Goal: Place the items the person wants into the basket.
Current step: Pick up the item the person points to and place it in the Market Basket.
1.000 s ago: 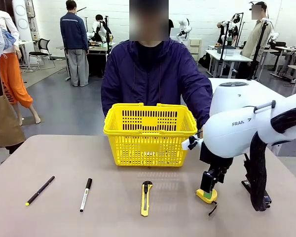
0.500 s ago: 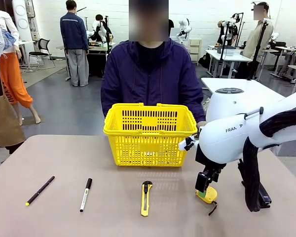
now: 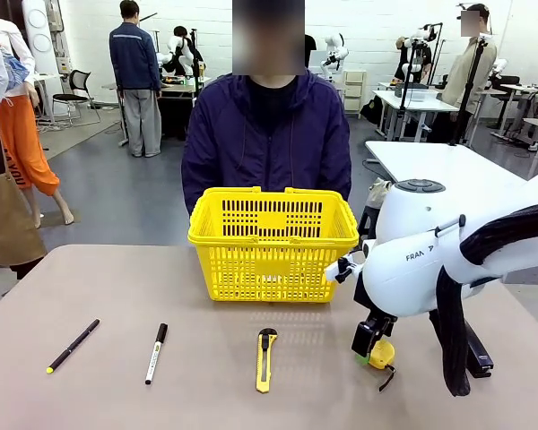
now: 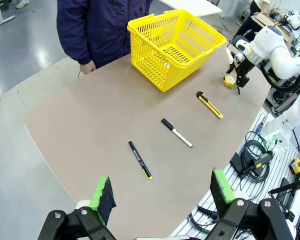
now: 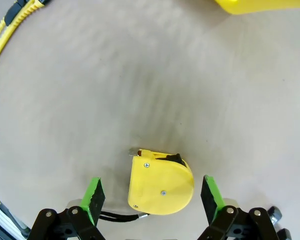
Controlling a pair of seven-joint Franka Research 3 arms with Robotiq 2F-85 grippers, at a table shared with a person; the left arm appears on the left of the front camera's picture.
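Lower than before, my right gripper point(image 5: 152, 193) straddles the yellow tape measure point(image 5: 162, 186), wide open and empty; next, close and lift.

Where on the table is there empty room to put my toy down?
The widest bare patch is left of the basket, beyond the pen and marker. A smaller gap lies between marker and utility knife. It's crowded right, where the right gripper straddles the tape measure.

A: What does the right arm point(image 3: 430, 260) look like, lower right of the frame?
B: Rounded white shells, grey lettering, a thick black cable point(image 3: 450, 340).
A: And the right pincer point(image 5: 152, 192)?
B: Black links, screws, green pads point(image 5: 94, 195). The person point(image 3: 267, 134) wears a dark purple zip jacket.
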